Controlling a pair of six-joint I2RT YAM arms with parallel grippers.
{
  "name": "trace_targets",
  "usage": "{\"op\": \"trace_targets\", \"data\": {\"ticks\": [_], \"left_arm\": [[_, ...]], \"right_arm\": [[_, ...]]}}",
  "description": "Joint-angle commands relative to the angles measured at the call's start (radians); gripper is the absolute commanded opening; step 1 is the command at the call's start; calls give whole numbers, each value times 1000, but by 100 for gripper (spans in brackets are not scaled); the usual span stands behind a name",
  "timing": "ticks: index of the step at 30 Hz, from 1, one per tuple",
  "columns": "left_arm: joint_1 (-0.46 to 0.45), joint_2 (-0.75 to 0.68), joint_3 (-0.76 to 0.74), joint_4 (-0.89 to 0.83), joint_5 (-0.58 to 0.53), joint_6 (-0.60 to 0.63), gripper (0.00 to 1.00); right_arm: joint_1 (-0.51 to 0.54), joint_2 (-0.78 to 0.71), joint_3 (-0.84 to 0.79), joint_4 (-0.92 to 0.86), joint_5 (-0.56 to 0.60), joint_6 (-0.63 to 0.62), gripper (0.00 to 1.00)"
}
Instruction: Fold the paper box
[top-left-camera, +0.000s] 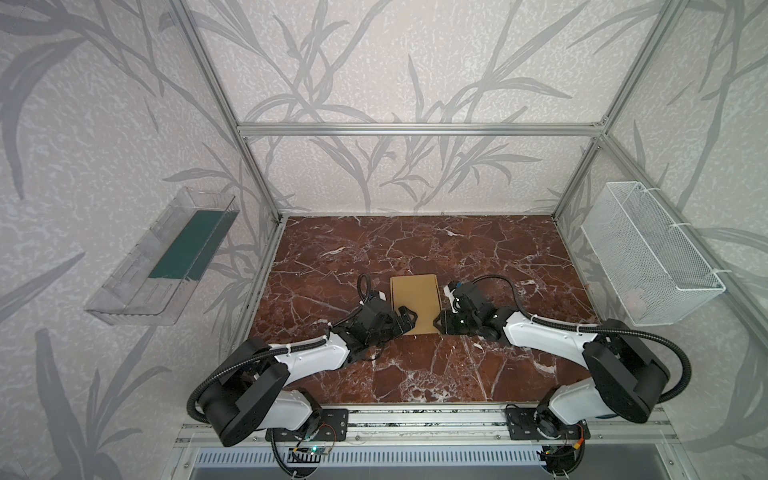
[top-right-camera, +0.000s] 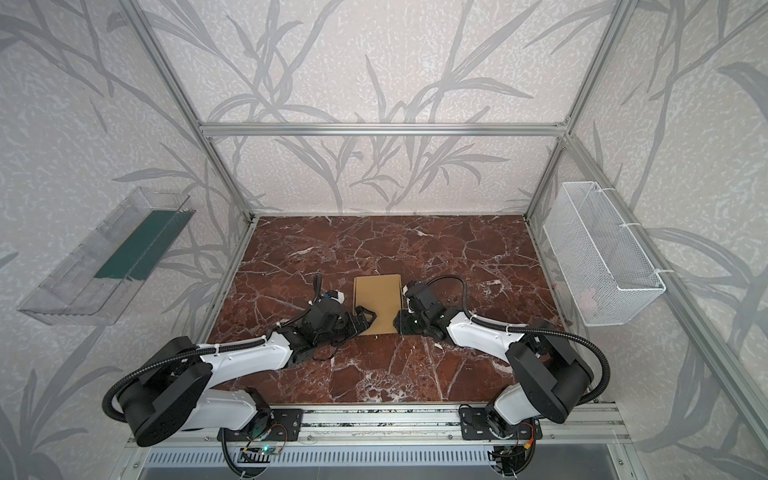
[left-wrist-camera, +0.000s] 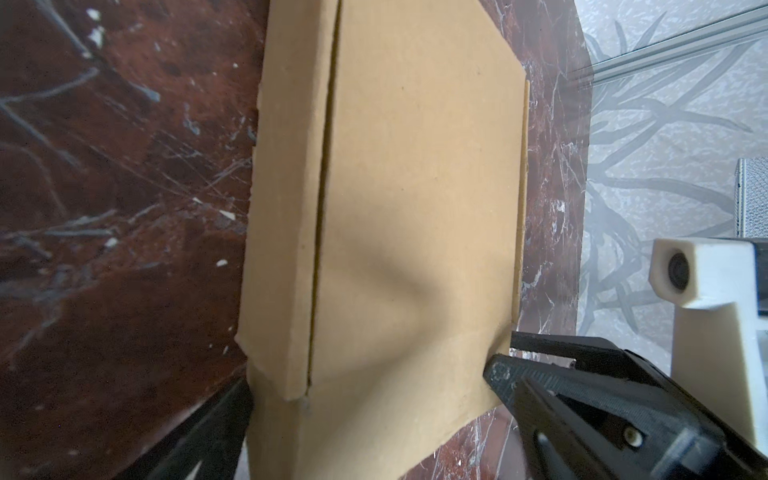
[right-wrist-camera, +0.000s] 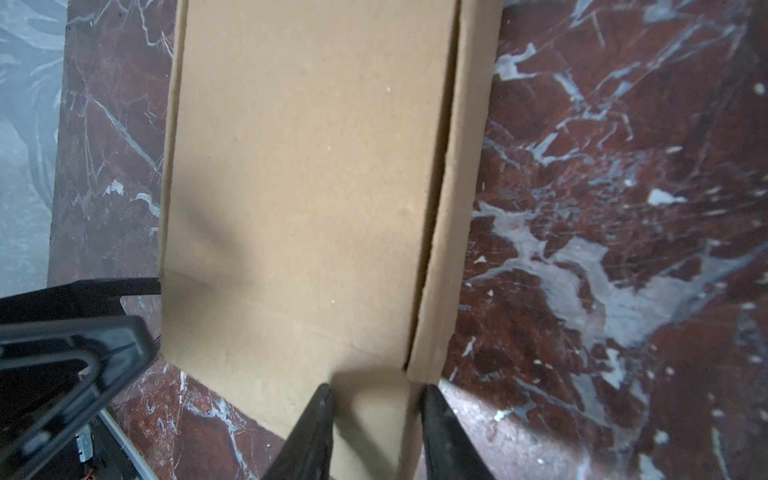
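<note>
You see the closed tan paper box (top-left-camera: 415, 303) lying flat mid-desk (top-left-camera: 498, 257), toward the near edge, with your left gripper (top-left-camera: 405, 316) spread wide over its near left corner and your right gripper (right-wrist-camera: 376, 388) narrowed astride its near right corner, grip unclear; a clear bin (top-left-camera: 124, 291) holds a green sheet (top-left-camera: 187, 245), a mesh basket (top-left-camera: 648, 266) something pale.

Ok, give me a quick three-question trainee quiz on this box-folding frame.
1. True or false: the paper box lies on the marble tabletop between the two grippers.
2. Whose jaws stand wider apart? A) left gripper B) right gripper C) both equal.
3. What container hangs at the right of the workspace in both top views?
Key: 1 true. 2 A. 3 a white mesh basket.
</note>
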Motion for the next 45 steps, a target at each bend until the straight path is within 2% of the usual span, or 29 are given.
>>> {"op": "trace_targets", "data": {"ticks": [1, 12, 28, 35, 44, 45], "left_arm": [[-6, -3, -5, 24, -6, -15, 99], [-10, -1, -13, 29, -18, -17, 98], [-9, -89, -6, -141, -78, 29, 99], [-9, -143, 1, -246, -116, 65, 99], [-9, -145, -16, -213, -103, 59, 98], [-9, -140, -10, -212, -101, 59, 98]], "right_arm": [[5, -19, 8, -31, 44, -10, 36], [5, -8, 10, -32, 51, -11, 35], [5, -65, -11, -66, 57, -16, 37], [5, -135, -50, -77, 54, -11, 37], [5, -110, -46, -59, 57, -20, 40], [5, -101, -35, -65, 60, -51, 41]]}}
